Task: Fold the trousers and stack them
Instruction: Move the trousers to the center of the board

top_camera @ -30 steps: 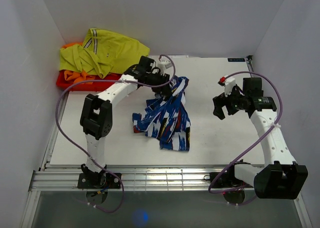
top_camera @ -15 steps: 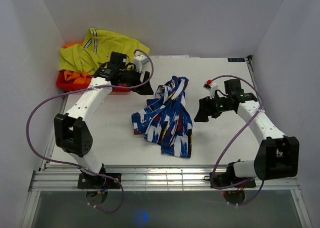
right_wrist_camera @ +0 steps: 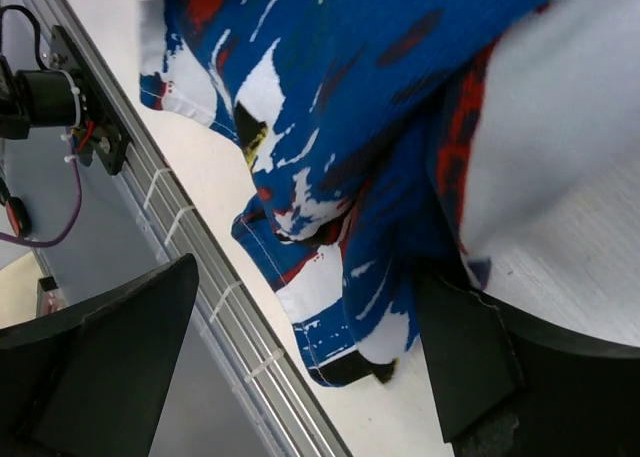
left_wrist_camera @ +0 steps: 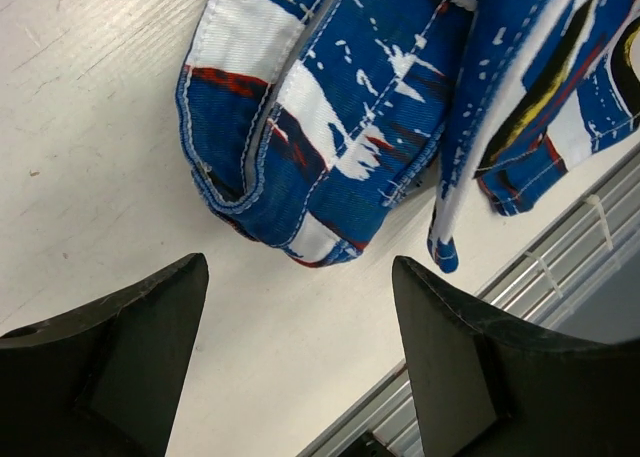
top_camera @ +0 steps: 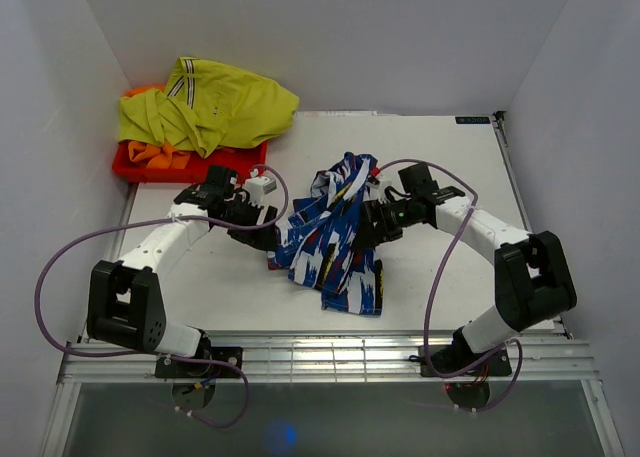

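Since the white table [top_camera: 450, 277] is smooth, hard and flat, cloth should slide on it readily when dragged.

The trousers [top_camera: 335, 242] lie crumpled mid-table between the two arms, with the legs bunched and overlapping and one end reaching toward the near edge.

Judgement: light, limp woven fabric with no stiffness. It will sag and drape from any single hold. It is not fragile. Thin layers are likely to separate, so pinch through a doubled edge. The best holds look like stitched hem or waistband corners, one per arm, to spread it flat before folding.

Left gripper [top_camera: 258, 235]: jaws spread wide and empty, low over the table just beside the trousers' left edge. The wrist view shows a rolled hem [left_wrist_camera: 240, 177] just ahead of the fingers.

Right gripper [top_camera: 370, 224]: jaws likewise wide apart, clamped on nothing, at the right edge with fabric lying across the gap.

Print: royal blue with white, red and black blotches and small yellow flecks. White topstitching runs along the seams.
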Motion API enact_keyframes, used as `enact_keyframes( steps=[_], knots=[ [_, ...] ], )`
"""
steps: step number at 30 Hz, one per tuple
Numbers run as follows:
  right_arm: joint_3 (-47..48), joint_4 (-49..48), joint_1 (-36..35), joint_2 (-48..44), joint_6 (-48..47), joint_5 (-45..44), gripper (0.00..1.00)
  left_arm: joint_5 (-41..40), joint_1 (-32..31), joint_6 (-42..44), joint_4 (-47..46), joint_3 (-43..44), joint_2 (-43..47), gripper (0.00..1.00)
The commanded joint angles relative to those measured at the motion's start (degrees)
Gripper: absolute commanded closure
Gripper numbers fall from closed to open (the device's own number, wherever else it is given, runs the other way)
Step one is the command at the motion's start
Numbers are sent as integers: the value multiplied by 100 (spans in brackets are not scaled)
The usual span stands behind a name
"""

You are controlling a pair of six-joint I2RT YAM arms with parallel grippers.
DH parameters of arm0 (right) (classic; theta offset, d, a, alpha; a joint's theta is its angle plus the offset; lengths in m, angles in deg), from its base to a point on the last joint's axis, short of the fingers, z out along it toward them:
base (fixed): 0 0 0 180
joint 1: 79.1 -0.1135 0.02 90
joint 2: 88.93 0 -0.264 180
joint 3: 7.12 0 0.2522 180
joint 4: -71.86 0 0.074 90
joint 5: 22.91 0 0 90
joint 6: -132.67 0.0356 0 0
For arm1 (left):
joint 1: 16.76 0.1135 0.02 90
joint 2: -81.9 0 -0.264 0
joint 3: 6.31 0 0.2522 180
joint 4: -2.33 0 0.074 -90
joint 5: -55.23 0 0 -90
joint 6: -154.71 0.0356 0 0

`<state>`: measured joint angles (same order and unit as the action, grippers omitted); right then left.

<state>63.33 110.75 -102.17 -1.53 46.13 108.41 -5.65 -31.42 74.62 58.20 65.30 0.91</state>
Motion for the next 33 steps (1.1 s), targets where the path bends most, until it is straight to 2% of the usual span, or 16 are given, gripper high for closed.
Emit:
enact_keyframes(
  steps=[1,4,5,6,9,10,12,13,15,16,18,21,22,23,28,33],
  knots=[
    [158,-315,-267,286,392,-150,7,-144,-2,-112,-466,-202,338,15],
    [229,-350,-365,594,453,-317,0,-100,-11,-191,-651,-396,294,14],
    [298,-368,-374,734,462,-335,9,-83,-20,-218,-747,-449,277,13],
    [343,-368,-374,787,471,-370,13,-56,-46,-253,-791,-493,268,12],
    [518,-385,-374,937,532,-415,33,-64,-90,-349,-950,-607,233,12],
    [554,-386,-382,955,541,-379,43,-65,-99,-367,-1037,-634,189,12],
    [607,-403,-374,955,541,-344,54,-47,-108,-455,-1134,-695,137,12],
    [607,-403,-374,946,524,-327,65,-47,-108,-542,-1222,-704,40,12],
    [589,-368,-374,859,454,-326,80,-65,-108,-639,-1301,-722,-74,16],
    [589,-351,-356,823,419,-344,92,-100,-108,-692,-1371,-713,-136,26],
    [554,-298,-286,657,331,-361,92,-205,-108,-736,-1433,-661,-259,36],
    [510,-131,-41,393,85,-379,92,-451,-47,-728,-1469,-512,-330,64],
    [519,78,47,331,-151,-405,92,-451,-3,-684,-1373,-441,-356,76],
    [536,220,144,226,-292,-432,92,-469,50,-614,-1311,-380,-382,98],
    [712,1116,1031,23,-1434,-730,92,-627,559,-254,-968,7,-321,100],
    [1230,2320,2041,111,-2969,-1186,92,-890,1104,677,-660,332,-75,100]
  ],
)
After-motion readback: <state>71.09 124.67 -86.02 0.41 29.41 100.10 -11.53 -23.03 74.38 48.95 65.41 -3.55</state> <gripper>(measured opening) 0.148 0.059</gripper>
